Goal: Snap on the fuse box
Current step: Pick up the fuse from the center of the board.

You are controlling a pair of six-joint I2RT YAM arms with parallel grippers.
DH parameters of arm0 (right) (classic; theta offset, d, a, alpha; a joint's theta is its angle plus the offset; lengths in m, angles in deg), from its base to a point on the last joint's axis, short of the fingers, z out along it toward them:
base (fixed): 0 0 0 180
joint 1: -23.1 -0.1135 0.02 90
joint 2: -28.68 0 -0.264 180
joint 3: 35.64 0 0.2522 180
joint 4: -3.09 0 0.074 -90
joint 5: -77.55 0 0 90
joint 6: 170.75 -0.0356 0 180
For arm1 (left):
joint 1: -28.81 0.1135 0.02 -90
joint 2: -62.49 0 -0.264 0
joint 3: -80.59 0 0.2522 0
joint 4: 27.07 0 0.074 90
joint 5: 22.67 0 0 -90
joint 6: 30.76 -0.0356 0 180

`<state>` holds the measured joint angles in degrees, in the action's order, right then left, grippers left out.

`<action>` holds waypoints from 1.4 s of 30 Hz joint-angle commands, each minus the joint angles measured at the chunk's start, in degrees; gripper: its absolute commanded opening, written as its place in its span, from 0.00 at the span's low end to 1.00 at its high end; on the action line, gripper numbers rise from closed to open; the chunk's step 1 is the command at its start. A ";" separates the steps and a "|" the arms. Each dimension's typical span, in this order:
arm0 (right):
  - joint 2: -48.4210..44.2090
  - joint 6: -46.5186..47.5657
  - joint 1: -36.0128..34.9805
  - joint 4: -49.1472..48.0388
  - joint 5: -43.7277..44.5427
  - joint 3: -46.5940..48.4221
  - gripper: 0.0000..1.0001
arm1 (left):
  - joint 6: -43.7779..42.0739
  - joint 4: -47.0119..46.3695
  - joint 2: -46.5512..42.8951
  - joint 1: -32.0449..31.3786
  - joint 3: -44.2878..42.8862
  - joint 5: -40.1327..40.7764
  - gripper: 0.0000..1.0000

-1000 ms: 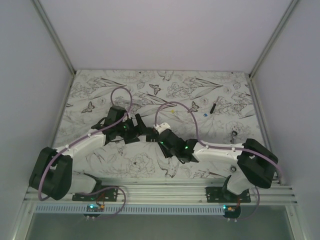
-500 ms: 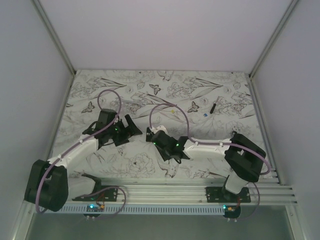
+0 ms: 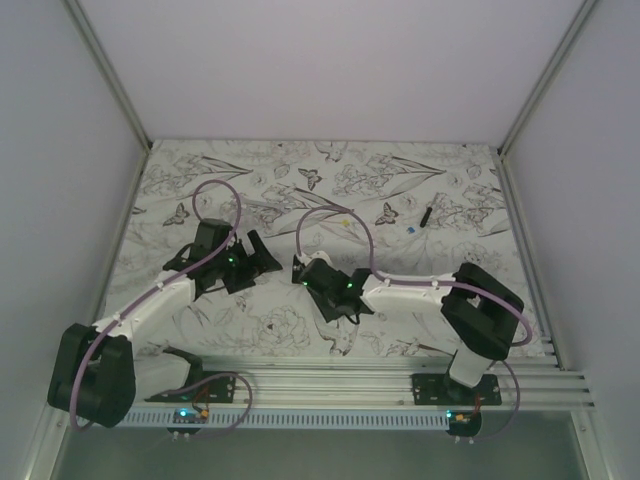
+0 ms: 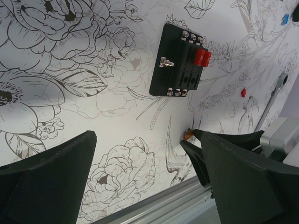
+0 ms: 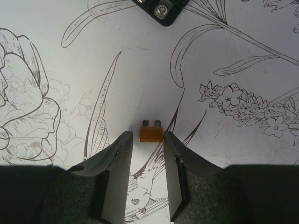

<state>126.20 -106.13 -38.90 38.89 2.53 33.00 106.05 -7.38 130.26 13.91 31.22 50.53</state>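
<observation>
Probable step, fuse pickup: right claw (image 5: 146, 143), spread apart, straddles a loose orange fuse (image 5: 151, 134) on the table (image 5: 233, 56); left claw (image 4: 142, 140) gapes empty (fuse box (image 4: 180, 60) lies flat beyond). Next: close squarely, lift.

A black fuse box (image 4: 180, 60) lies flat on a flower-printed table cover (image 4: 70, 93), with two red fuses (image 4: 202, 57) seated in it. Nearer the camera, the left gripper (image 4: 142, 137) hovers, fingers spread wide, holding nothing. A loose red fuse (image 4: 243, 92) lies to the right.
</observation>
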 commanded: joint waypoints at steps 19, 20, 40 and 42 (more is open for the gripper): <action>1.92 2.35 2.67 4.90 -5.50 1.49 0.28 | -0.96 0.61 2.27 0.40 -0.94 -4.15 1.00; 1.78 2.72 2.67 4.74 -5.49 1.47 0.26 | -0.87 0.33 2.37 0.39 -1.09 -4.72 1.00; -10.72 17.07 6.72 -12.57 -14.15 -1.84 0.24 | 2.67 -8.10 8.83 -3.23 -5.11 -18.42 0.80; -12.22 18.42 7.01 -14.79 -14.87 -3.11 0.24 | 2.88 -8.40 8.87 -3.95 -5.47 -18.95 0.78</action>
<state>116.86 -91.73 -32.80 30.15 -8.83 31.55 108.21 -13.85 138.78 11.05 27.61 35.06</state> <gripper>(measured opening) 0.259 0.796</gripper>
